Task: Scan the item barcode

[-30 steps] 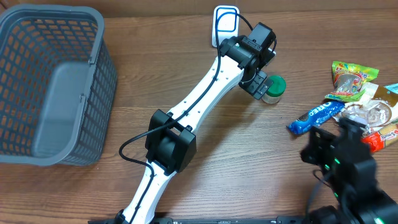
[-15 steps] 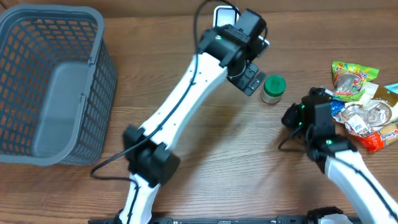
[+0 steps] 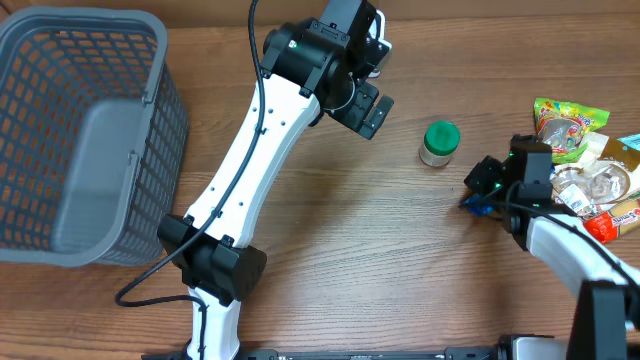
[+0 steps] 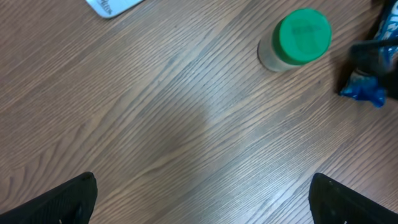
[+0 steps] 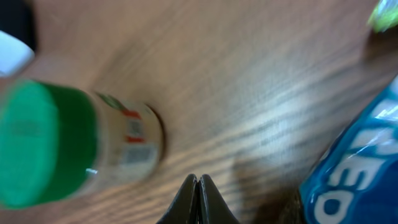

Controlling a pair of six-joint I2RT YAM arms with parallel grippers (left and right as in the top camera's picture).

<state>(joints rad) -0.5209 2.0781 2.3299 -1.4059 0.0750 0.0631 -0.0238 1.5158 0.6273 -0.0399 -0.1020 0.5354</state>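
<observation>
Hovering L claw [image 4: 205, 202] spread, empty; R claw [image 5: 197, 194] pressed together by blue pack [image 5: 354, 168].

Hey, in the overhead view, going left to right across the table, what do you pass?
Grey basket → left hand → green-lidded jar → right hand → pile of snack packets.

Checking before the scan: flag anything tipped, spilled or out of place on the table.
Nothing stands out. The green-lidded jar stands upright and closed, the snack packets lie heaped loosely at the right edge, and the basket sits upright.
</observation>
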